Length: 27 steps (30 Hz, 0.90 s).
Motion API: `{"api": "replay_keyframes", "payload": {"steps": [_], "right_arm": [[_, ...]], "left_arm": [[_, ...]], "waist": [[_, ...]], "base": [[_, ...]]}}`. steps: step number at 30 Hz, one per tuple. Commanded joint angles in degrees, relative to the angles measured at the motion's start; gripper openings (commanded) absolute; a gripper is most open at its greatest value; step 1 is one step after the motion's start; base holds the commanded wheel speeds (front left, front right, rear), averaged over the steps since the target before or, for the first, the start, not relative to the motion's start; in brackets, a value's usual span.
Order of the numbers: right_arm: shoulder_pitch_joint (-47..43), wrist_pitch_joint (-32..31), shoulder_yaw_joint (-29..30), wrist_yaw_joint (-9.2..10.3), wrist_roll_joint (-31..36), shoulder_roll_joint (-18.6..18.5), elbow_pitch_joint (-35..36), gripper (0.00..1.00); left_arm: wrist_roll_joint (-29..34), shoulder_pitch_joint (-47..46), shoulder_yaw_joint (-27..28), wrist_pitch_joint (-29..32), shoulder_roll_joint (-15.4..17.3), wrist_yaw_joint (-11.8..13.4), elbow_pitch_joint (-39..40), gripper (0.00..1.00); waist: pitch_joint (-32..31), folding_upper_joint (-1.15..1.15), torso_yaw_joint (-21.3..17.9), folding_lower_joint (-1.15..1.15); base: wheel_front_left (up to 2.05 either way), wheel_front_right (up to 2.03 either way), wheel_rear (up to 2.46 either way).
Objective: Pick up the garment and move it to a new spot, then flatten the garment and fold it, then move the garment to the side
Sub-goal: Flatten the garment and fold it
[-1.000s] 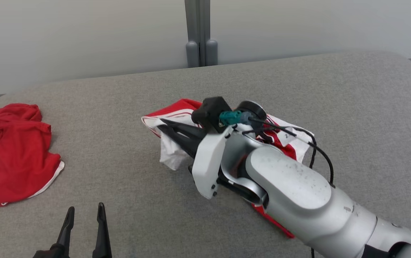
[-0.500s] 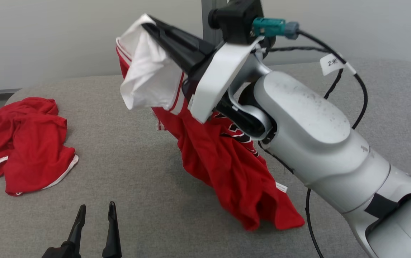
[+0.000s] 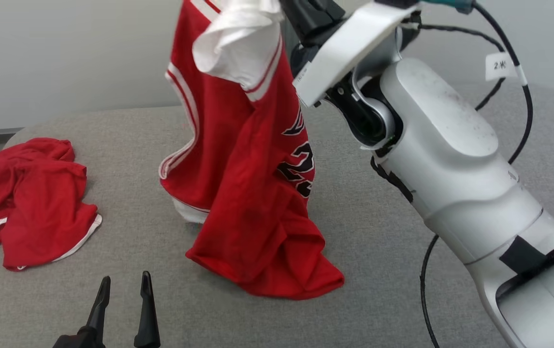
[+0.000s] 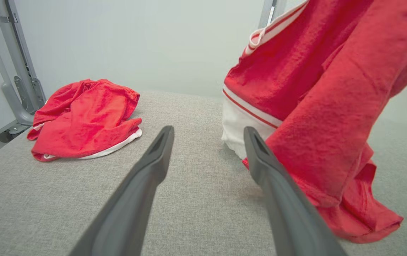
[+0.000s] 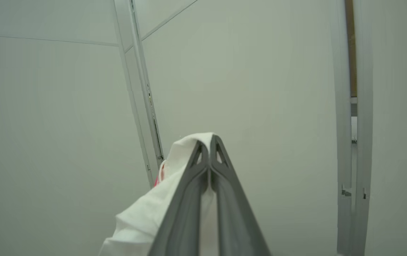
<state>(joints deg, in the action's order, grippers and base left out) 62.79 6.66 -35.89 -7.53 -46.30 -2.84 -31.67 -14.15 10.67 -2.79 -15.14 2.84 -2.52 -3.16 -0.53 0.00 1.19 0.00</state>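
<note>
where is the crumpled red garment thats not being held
In the head view the crumpled red garment lies at the left end of the grey table, left of the hanging jersey and ahead of the left gripper.

I see the garment (image 3: 253, 193) as soft, matt red cloth with white trim. The table top (image 3: 199, 309) is rough grey woven fabric. My right forearm (image 3: 451, 145) has a smooth, slightly glossy, scuffed shell.

Black numerals (image 3: 300, 166) stand on the red garment (image 3: 238, 208), toward its 3 o'clock edge; a 2 reads clearly, the rest is creased. At 2 o'clock in the head view, a white tag (image 3: 499, 65) on the black cable (image 3: 422, 285) begins with 2, its second mark too blurred to read.
</note>
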Motion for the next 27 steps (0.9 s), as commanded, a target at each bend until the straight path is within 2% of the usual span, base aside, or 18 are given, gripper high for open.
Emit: {"api": "replay_keyframes", "payload": {"steps": [1, 5, 12, 18, 27], "right_arm": [[-2.2, 0.4, 1.0, 0.08, 1.0, -0.1, -1.3, 0.00], [-7.6, 1.1, 5.6, 0.08, 4.0, -0.2, -4.8, 0.00], [-18.3, 1.5, 16.2, 0.06, 8.8, -3.9, -9.1, 0.00], [-26.9, 0.9, 24.8, 0.06, 10.7, -6.2, -11.6, 0.00], [-35.2, 0.0, 35.8, 0.06, 12.4, -6.9, -14.9, 0.00]], "left_arm": [[-0.4, 0.8, 0.2, 0.0, 0.1, 0.2, 0.3, 1.00], [-0.3, 1.4, 0.7, 0.0, 0.1, 0.3, 0.5, 1.00], [0.2, 1.2, 0.7, 0.0, 0.1, 0.0, 0.3, 1.00], [0.3, 0.6, 0.5, 0.0, 0.1, -0.2, 0.0, 1.00], [0.5, 0.7, 0.4, 0.0, 0.1, -0.3, -0.4, 1.00]], "waist": [[0.0, 0.00, -0.7, 0.00], [0.0, 0.00, -2.2, 0.00], [0.7, 0.00, -4.4, 0.00], [1.1, 0.00, -5.5, 0.00], [1.4, 0.00, -6.5, 0.00]], "base": [[0.00, 0.00, 0.00], [0.00, 0.00, 0.00], [0.00, 0.00, 0.00], [0.00, 0.00, 0.00], [0.00, 0.00, 0.00]]}}
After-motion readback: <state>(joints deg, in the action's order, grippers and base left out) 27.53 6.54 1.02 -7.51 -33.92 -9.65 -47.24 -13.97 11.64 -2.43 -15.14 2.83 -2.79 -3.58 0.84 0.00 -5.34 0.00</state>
